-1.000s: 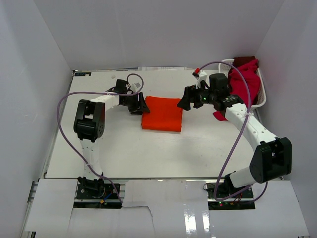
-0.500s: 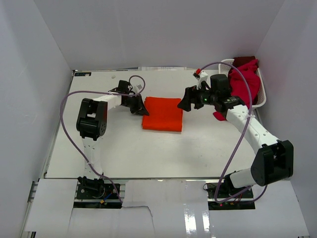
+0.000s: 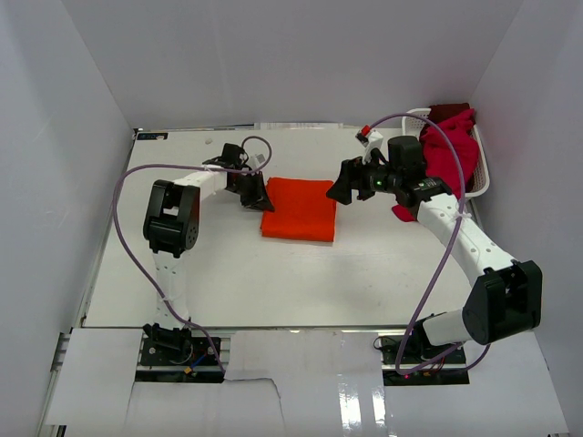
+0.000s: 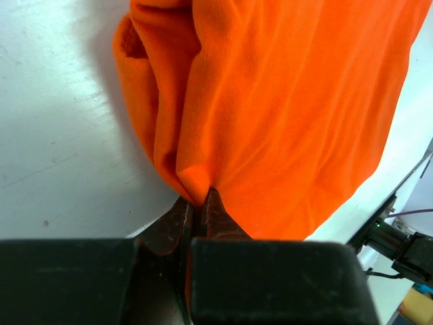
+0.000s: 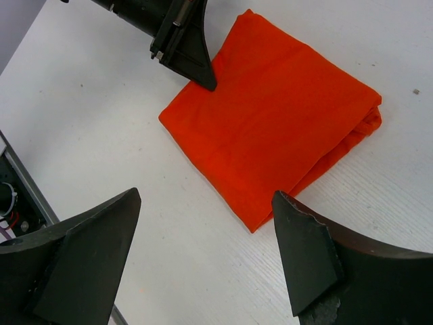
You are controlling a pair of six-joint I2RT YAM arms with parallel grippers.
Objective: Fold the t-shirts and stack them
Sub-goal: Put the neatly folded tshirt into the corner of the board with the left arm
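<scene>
In the left wrist view the orange t-shirt (image 4: 284, 115) runs off the top edge and the left gripper (image 4: 199, 201) blurs into darkness at its base, while overhead the right arm (image 3: 446, 218) covers part of the crimson t-shirts (image 3: 460, 150).

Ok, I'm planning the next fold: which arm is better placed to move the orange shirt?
Left. The left pincer is shut on the shirt's edge; the right pincer hangs open, off the cloth.

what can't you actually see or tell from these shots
- Top view: how many crimson t-shirts sit in the basket; they are heaped, and part is behind the right arm.
- Left wrist view: the orange t-shirt's far edges, cut off by the frame.
- Right wrist view: the cloth in the left gripper, hidden by its fingers.
</scene>
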